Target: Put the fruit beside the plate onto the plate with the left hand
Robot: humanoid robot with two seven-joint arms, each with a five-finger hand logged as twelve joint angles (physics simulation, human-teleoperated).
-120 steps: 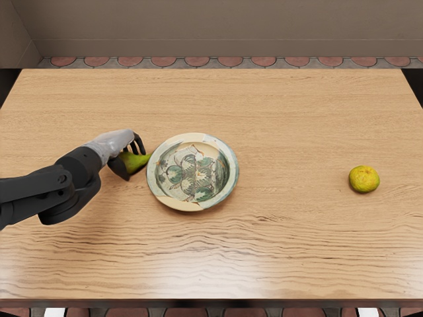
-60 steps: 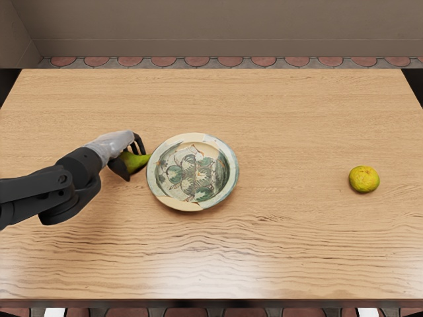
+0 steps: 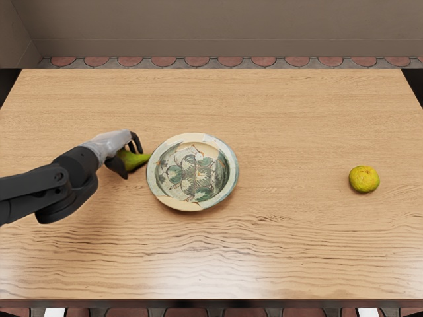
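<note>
A green pear-like fruit (image 3: 135, 159) lies just left of the patterned plate (image 3: 227, 173), its tip near the plate's rim. My left hand (image 3: 124, 157) has its dark fingers curled around the fruit's left end, and the arm comes in from the left edge. Whether the fruit rests on the table or is slightly raised is not clear. The plate carries a green and brown drawing and holds nothing.
A yellow-green citrus fruit (image 3: 364, 179) sits alone far to the right on the wooden table (image 3: 264, 112). A wall and a tiled strip run behind the table's far edge.
The left hand and arm have shifted slightly up and to the left, and the fruit has moved a little with them. The plate and the citrus have stayed put.
</note>
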